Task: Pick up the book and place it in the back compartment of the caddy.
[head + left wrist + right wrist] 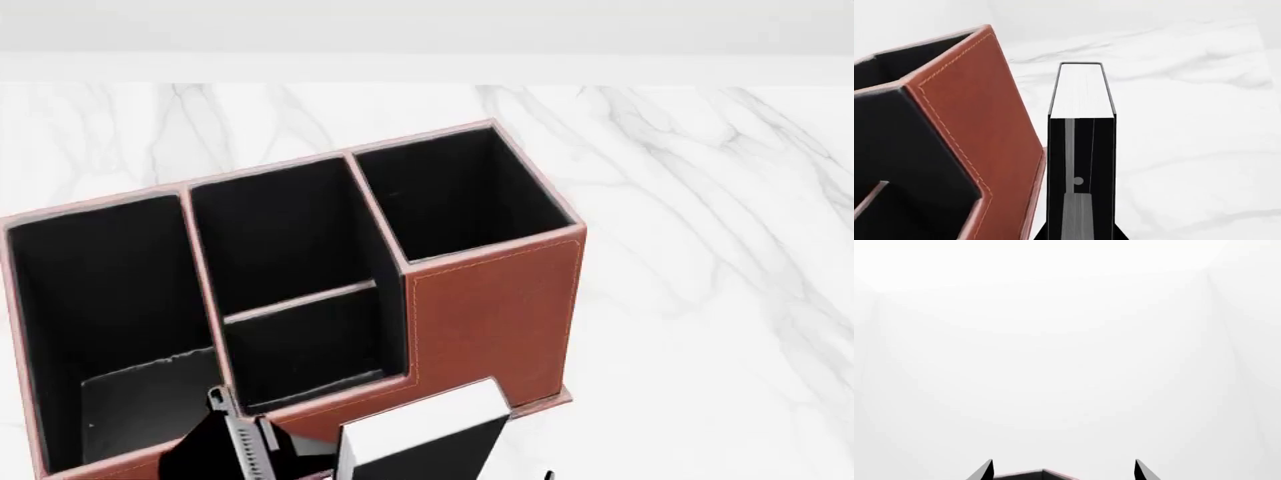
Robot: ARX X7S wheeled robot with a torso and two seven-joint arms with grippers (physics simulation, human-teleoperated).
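Observation:
The book (1081, 150) is black-covered, with its white page edges (420, 428) turned up. It stands upright between the jaws of my left gripper (1077, 236), which is shut on its covers. It hangs beside the reddish-brown caddy (981, 115), just in front of the caddy's near wall (487, 310) below the tall square cell. The back compartment (314, 345) is the far cell in the middle column, to the left of the book. My right gripper (1063, 471) is open with nothing between its fingers; only a corner of the caddy (1043, 474) shows under it.
The caddy stands on a white marble top (694, 250). A long narrow cell (107, 310) lies at its left, a deeper middle cell (280, 230) behind the divider, and the tall square cell (454, 195) at its right. My left arm (220, 450) is at the view's lower edge.

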